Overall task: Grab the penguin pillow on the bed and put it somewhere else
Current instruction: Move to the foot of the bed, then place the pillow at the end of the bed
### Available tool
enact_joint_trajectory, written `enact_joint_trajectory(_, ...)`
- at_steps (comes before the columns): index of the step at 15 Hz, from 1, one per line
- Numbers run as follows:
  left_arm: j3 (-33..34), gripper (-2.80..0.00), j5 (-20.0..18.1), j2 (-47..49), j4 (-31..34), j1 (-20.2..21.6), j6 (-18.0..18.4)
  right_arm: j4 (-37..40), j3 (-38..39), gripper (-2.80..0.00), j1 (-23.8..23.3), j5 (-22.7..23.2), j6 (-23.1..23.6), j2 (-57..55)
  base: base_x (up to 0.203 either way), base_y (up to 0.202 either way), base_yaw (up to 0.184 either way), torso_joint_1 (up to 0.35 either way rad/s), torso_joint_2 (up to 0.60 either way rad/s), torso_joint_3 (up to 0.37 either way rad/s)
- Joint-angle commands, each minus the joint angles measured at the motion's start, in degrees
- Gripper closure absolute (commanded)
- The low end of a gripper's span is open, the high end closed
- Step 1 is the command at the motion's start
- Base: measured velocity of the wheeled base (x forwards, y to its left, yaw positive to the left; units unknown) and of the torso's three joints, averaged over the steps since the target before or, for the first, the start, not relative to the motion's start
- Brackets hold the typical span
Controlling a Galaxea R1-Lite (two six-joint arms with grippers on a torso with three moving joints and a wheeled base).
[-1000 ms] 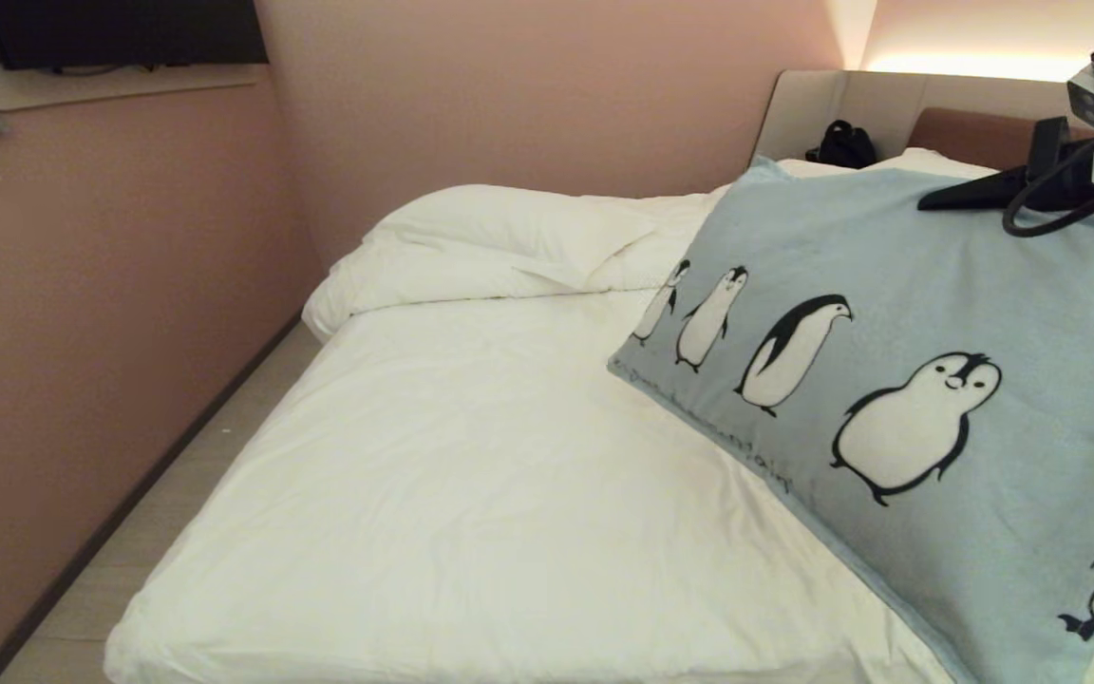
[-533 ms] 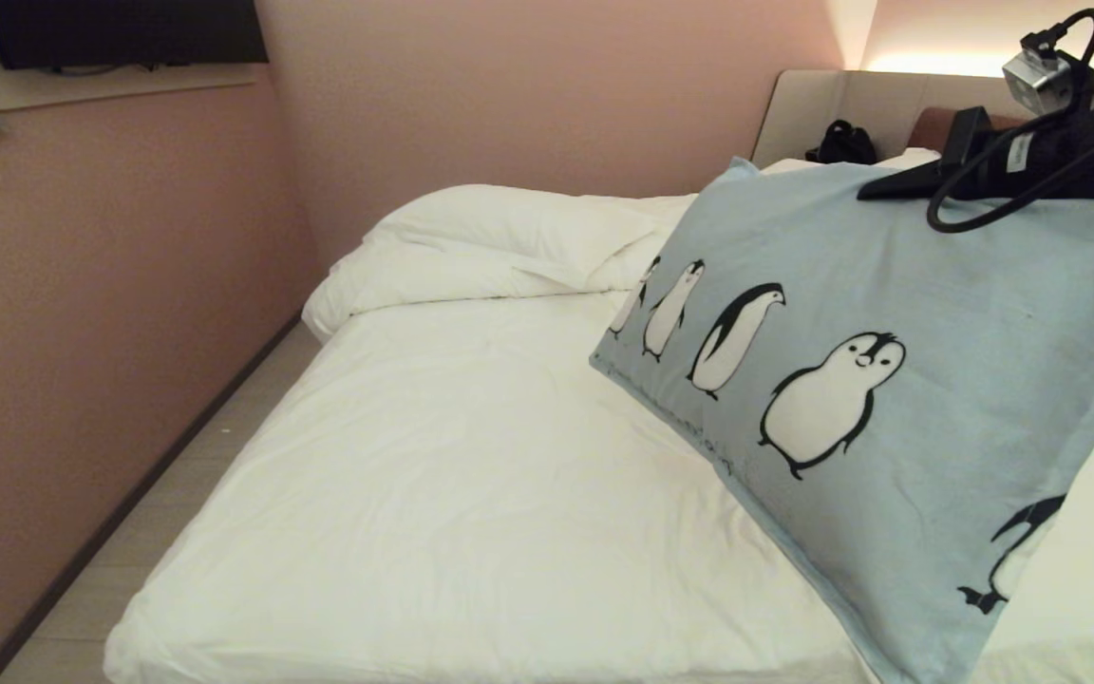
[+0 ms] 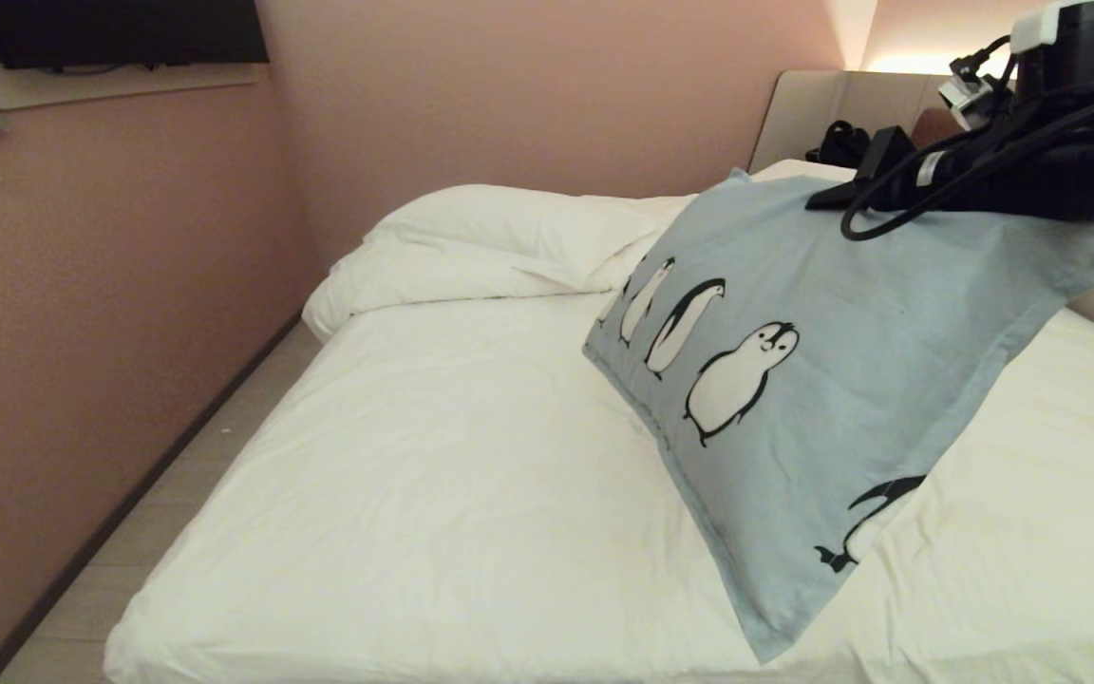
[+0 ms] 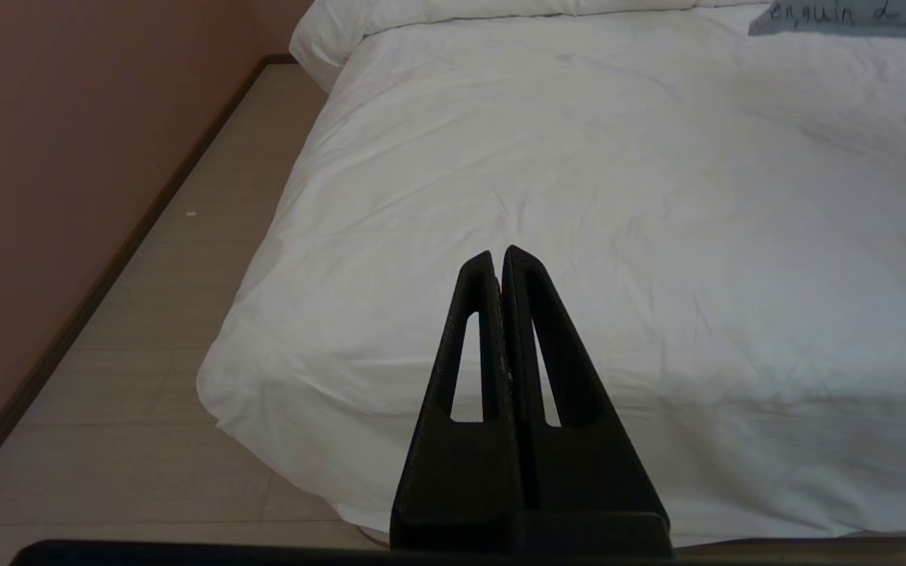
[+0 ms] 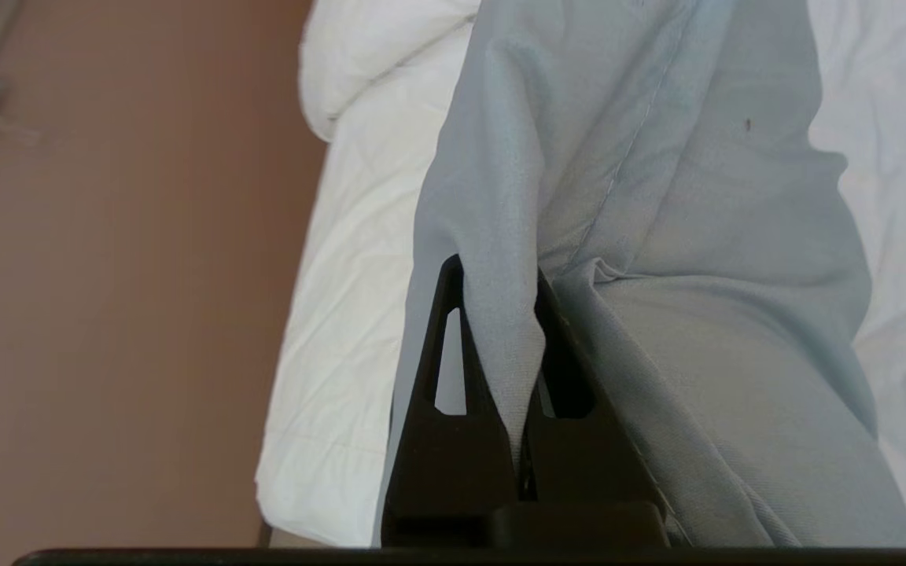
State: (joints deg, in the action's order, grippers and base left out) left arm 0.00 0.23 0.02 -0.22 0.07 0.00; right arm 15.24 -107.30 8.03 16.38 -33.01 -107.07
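The penguin pillow [image 3: 851, 323] is pale blue-grey with black-and-white penguins. It hangs tilted over the right half of the bed [image 3: 462, 475], with its lower corner near the white sheet. My right gripper [image 3: 818, 199] is up at the pillow's top edge. The right wrist view shows this right gripper [image 5: 496, 271] shut on a fold of the penguin pillow [image 5: 657, 196], which drapes away over the bed [image 5: 343, 259]. My left gripper [image 4: 498, 255] is shut and empty, low before the bed's near edge [image 4: 657, 196]. A sliver of the penguin pillow [image 4: 854, 16] shows far off.
A bunched white duvet [image 3: 509, 237] lies along the far left side of the bed. A pink wall [image 3: 82, 285] and a narrow floor strip [image 3: 177, 494] run along the left. A black bag [image 3: 844, 144] sits on the beige headboard ledge [image 3: 813, 104].
My right arm has swung left with the pillow in its grip. The pillow has moved left and turned steeper, uncovering the sheet on the right.
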Motion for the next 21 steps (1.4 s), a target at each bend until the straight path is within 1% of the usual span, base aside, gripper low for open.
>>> enact_joint_trajectory(1, 0.00, 0.00, 0.03, -0.02, -0.04, 0.08, 0.00, 0.02, -0.01, 0.00, 0.56, -1.18, -0.21, -2.21, 0.000, 0.000, 0.000, 0.000, 0.00, 0.000)
enact_joint_trajectory(4, 0.00, 0.00, 0.03, -0.02, -0.04, 0.01, 0.00, -0.55, -0.05, 0.00, 0.81, -1.20, -0.31, -4.26, 0.000, 0.000, 0.000, 0.000, 0.00, 0.000)
enact_joint_trajectory(6, 0.00, 0.00, 0.03, -0.02, -0.04, 0.08, 0.00, -3.44, 0.07, 0.00, 1.10, -1.34, -1.05, -6.04, 0.000, 0.000, 0.000, 0.000, 0.00, 0.000)
enact_joint_trajectory(13, 0.00, 0.00, 0.03, -0.02, -0.04, 0.01, 0.00, -9.38, 0.08, 0.00, 2.57, -1.18, -1.44, -10.62, 0.000, 0.000, 0.000, 0.000, 0.00, 0.000)
enact_joint_trajectory(17, 0.00, 0.00, 0.03, -0.02, -0.04, 0.01, 0.00, -14.18, 0.08, 0.00, 4.94, -1.18, -1.54, -14.00, 0.000, 0.000, 0.000, 0.000, 0.00, 0.000)
enact_joint_trajectory(21, 0.00, 0.00, 0.03, -0.02, -0.04, 0.01, 0.00, -17.35, 0.08, 0.00, 6.47, -1.27, -1.35, -14.39, 0.000, 0.000, 0.000, 0.000, 0.00, 0.000)
